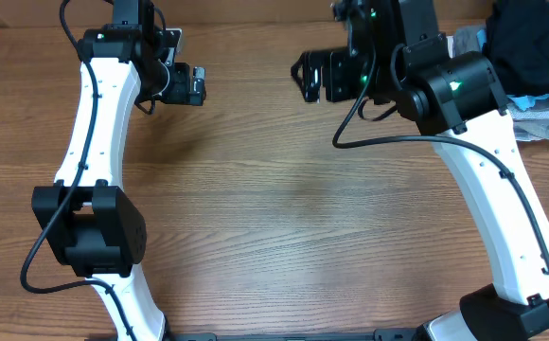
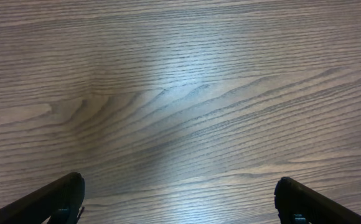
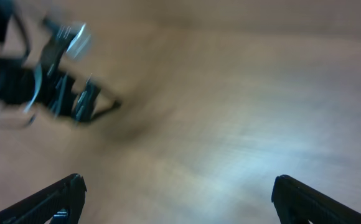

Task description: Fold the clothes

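A pile of clothes [image 1: 530,57] lies at the far right corner of the wooden table [image 1: 284,218], with a dark navy garment on top and grey and light blue pieces under it. My left gripper [image 1: 197,85] is open and empty above the far left of the table. In the left wrist view its fingers [image 2: 179,196] are spread wide over bare wood. My right gripper [image 1: 305,78] is open and empty near the far middle, left of the pile. In the blurred right wrist view its fingers [image 3: 177,196] are spread over bare wood, and the left gripper [image 3: 50,74] shows at upper left.
The two white arms reach in from the near edge, the left arm [image 1: 95,152] along the left side and the right arm [image 1: 492,189] along the right side. Bare wood lies between them.
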`<state>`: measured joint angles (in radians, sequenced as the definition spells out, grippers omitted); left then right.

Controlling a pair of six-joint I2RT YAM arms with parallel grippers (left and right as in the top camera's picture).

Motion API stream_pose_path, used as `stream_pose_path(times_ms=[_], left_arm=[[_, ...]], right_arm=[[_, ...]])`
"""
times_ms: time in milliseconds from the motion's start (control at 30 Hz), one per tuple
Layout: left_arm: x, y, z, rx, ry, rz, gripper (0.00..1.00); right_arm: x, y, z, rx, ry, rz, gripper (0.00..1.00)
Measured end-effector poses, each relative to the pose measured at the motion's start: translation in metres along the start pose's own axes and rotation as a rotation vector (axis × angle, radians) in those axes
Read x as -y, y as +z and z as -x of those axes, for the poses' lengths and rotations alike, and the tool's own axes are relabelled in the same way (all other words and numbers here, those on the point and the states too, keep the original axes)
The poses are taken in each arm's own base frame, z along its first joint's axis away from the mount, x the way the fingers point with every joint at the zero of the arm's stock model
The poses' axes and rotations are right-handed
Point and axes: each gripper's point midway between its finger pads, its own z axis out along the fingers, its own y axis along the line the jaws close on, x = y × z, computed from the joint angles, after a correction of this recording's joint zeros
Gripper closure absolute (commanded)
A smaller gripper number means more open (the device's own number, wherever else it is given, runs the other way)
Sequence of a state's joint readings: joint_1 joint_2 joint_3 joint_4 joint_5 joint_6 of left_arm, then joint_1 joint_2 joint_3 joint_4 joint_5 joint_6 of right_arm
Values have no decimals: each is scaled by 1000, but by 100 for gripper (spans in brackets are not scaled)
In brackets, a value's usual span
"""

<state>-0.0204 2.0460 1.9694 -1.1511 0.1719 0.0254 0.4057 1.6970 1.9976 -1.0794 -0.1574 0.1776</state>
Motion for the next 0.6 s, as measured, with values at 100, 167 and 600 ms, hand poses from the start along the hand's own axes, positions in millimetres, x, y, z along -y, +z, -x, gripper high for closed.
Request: stream_pose_path(times_ms=[100,167,600], left_arm=[[0,0,0,0,0,0,0],[0,0,0,0,0,0,0],[0,0,0,0,0,0,0]], right_arm=[[5,-11,18,84,-49,-47,0],[5,-25,24,122,-91,-63,0],[31,-193,33,471,-153,-183,0]])
